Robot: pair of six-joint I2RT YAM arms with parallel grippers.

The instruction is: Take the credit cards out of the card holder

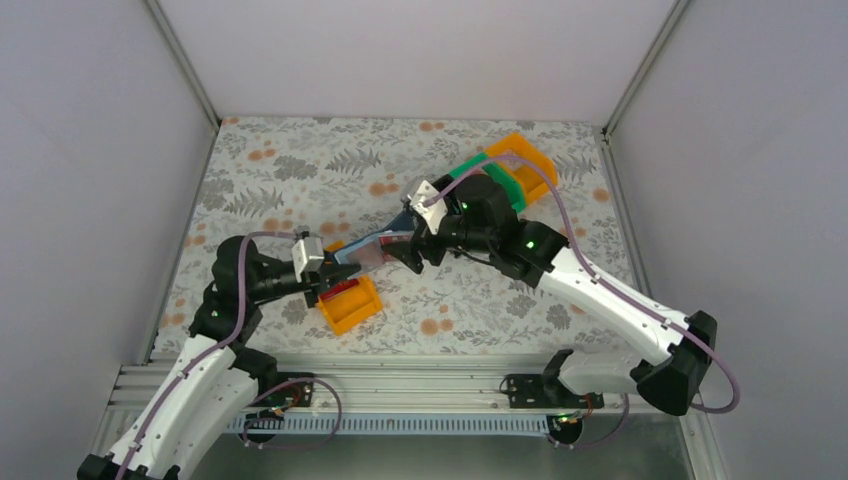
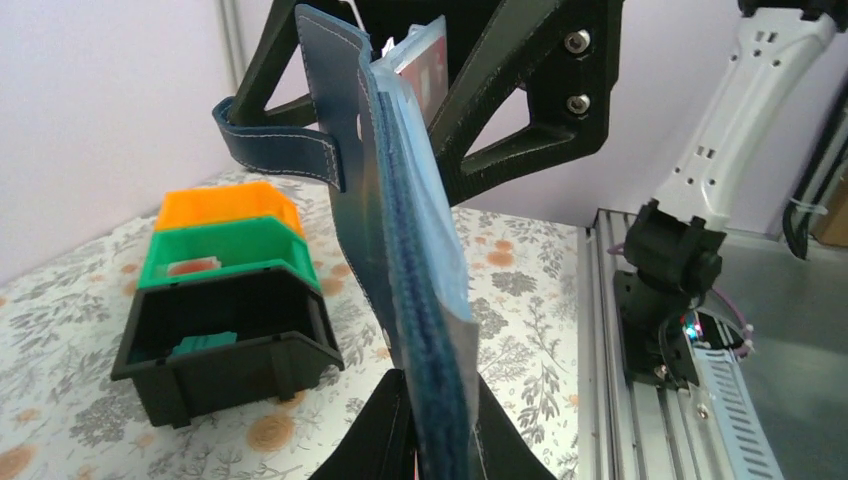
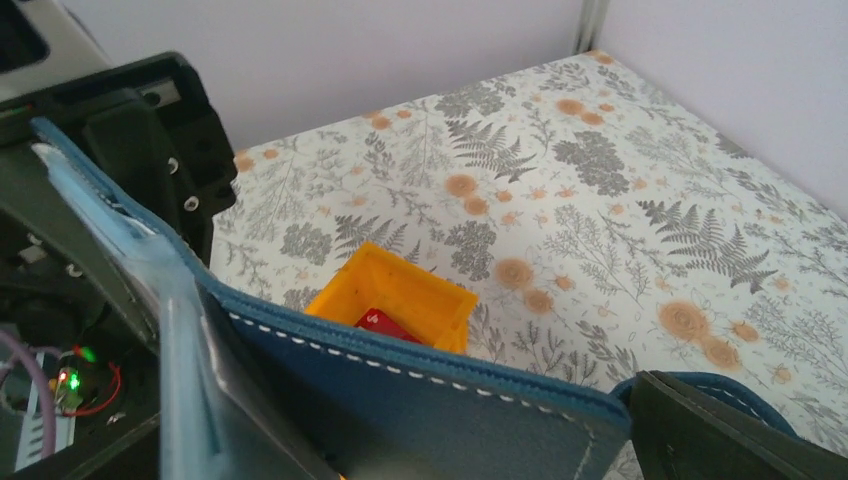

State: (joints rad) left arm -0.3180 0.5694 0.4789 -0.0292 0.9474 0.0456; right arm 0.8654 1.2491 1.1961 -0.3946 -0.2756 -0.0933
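The dark navy card holder point(image 1: 368, 248) hangs open in the air between both grippers, above an orange bin point(image 1: 350, 305). My left gripper point(image 2: 430, 445) is shut on its near edge; its pale blue sleeves point(image 2: 425, 190) face right. My right gripper point(image 1: 408, 250) is open around the far end, its black fingers point(image 2: 500, 100) straddling the top, where a card with red print point(image 2: 425, 60) shows in a sleeve. A red credit card point(image 3: 385, 322) lies in the orange bin point(image 3: 400, 290). In the right wrist view the card holder point(image 3: 450, 400) fills the foreground, with one finger point(image 3: 720, 430) at its right.
At the back right stands a row of bins: orange point(image 2: 225, 210), green point(image 2: 225, 250) with a pale card point(image 2: 195, 267), and black point(image 2: 225, 340) with a teal card point(image 2: 205, 345). The metal rail and the right arm's base point(image 2: 665, 280) lie at the near edge.
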